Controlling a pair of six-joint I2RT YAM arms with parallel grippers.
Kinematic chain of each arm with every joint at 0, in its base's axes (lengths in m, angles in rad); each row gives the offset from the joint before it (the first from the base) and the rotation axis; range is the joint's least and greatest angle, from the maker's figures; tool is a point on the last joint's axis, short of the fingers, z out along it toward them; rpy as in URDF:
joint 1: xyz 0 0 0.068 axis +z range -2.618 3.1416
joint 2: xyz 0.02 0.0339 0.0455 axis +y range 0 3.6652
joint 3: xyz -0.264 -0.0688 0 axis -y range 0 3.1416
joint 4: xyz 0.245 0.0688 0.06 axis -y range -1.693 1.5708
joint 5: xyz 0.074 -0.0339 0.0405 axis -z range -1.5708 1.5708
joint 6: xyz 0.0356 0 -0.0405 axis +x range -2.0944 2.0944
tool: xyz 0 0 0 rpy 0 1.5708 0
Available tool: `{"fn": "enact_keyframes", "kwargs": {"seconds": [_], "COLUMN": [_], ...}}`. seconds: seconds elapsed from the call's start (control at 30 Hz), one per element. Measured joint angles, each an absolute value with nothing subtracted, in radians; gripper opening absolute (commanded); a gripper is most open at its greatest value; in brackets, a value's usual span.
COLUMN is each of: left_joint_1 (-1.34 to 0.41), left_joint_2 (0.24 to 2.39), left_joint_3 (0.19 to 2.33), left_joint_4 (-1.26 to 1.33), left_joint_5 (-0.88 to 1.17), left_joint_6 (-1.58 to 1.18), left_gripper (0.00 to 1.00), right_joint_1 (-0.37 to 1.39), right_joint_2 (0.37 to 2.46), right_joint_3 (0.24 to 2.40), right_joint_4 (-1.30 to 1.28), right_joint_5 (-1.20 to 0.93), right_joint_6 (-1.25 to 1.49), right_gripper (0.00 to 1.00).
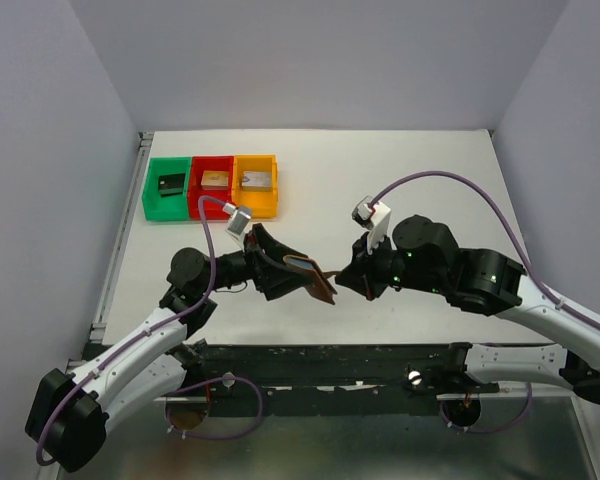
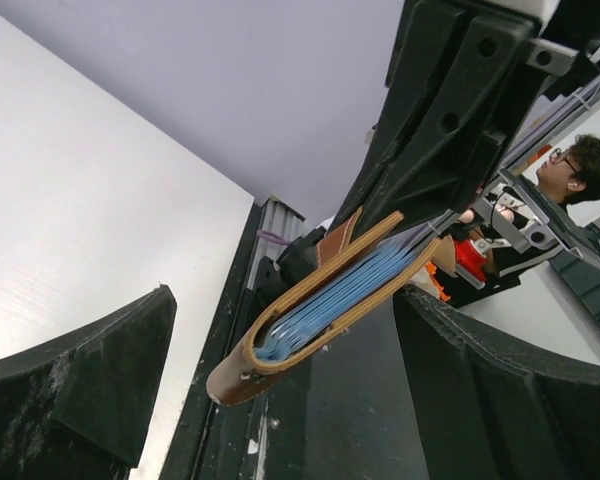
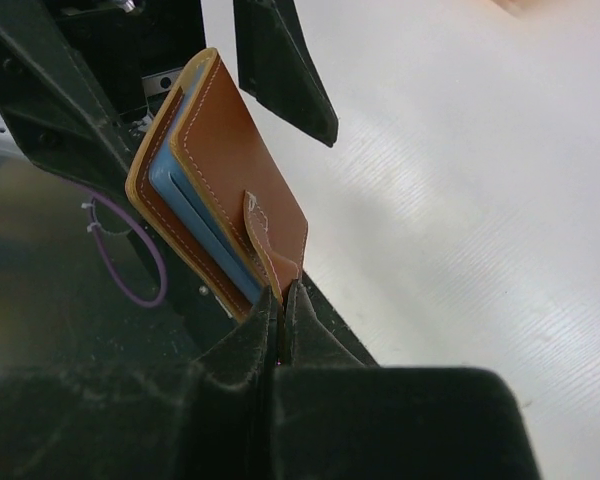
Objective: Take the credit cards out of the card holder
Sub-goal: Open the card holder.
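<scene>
Right hand (image 3: 283, 300) is clamped shut on the wallet (image 3: 220, 190) at its tab, holding it aloft over the desk's (image 1: 400, 180) near edge. Left hand (image 2: 285, 310) gapes wide, gripping nothing. Blue cards (image 2: 340, 295) sit tucked inside, none out yet.

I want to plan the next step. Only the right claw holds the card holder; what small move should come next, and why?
Probably the left claw should close on the folded end of the card holder. Its fingers stand wide on either side, not touching, while the right claw pinches it near the snap tab; opening it likely needs two grips.
</scene>
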State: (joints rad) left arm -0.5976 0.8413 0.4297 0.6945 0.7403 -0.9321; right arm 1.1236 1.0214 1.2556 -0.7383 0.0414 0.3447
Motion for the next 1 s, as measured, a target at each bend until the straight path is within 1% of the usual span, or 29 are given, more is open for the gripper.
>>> {"fn": "enact_keyframes", "kwargs": {"seconds": [0.37, 0.77, 1.0], "left_joint_1": [-0.598, -0.598, -0.598], "left_joint_2": [0.81, 0.823, 0.804], "left_joint_3": [0.408, 0.295, 0.281], "left_joint_4": [0.731, 0.765, 0.799], "left_joint_5": [0.733, 0.73, 0.719], "left_joint_6": [-0.955, -1.008, -1.03], "left_gripper": [0.99, 0.99, 0.99], "right_joint_1": [1.124, 1.124, 1.124], "right_joint_2": [1.044, 1.044, 1.044], "right_joint_3": [1.282, 1.29, 1.289], "right_joint_4": [-0.769, -0.776, -0.775], "right_joint_5": [0.035, 0.036, 0.036], "right_joint_6": [0.392, 0.451, 0.484], "right_gripper": [0.0, 0.0, 0.0]}}
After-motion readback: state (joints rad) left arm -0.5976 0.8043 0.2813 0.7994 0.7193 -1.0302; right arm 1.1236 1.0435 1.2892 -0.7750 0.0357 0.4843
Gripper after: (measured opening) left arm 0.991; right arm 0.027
